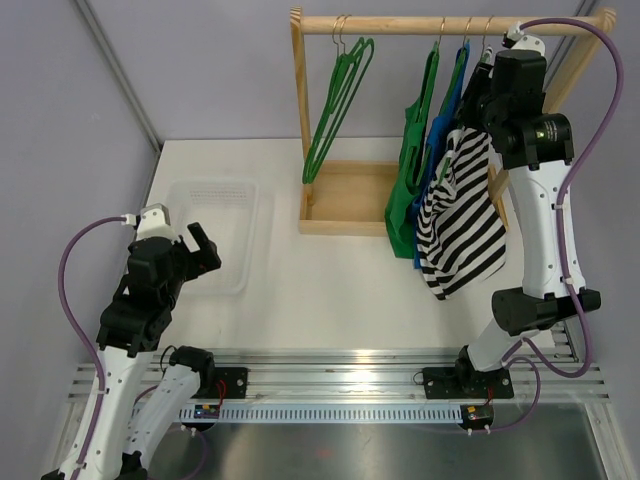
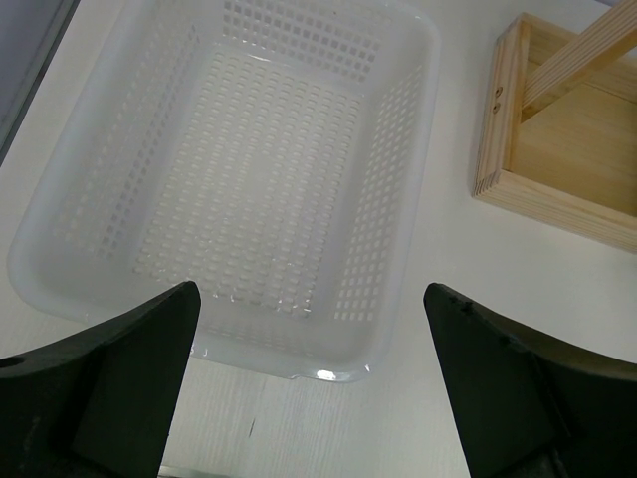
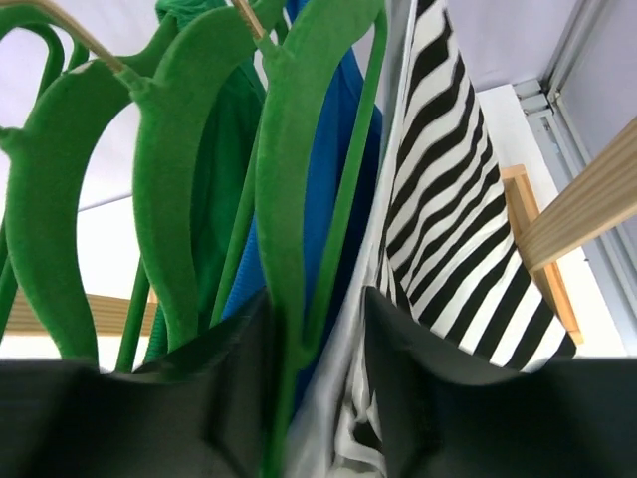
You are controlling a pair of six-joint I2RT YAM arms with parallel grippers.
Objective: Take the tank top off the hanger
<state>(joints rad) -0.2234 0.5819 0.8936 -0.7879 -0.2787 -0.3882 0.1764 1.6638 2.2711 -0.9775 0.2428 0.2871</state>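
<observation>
The black-and-white striped tank top hangs from a green hanger at the right end of the wooden rail. In the right wrist view its stripes fill the right half. My right gripper is up at the hanger's shoulder. Its jaws stand partly narrowed, open, with the green hanger arm and the top's pale strap edge between them. My left gripper hovers wide open over the near rim of the white basket, nothing between its fingers.
A green garment and a blue one hang just left of the striped top. Empty green hangers hang at the rail's left end. The rack's wooden base tray sits beneath. The white perforated basket lies at the table's left.
</observation>
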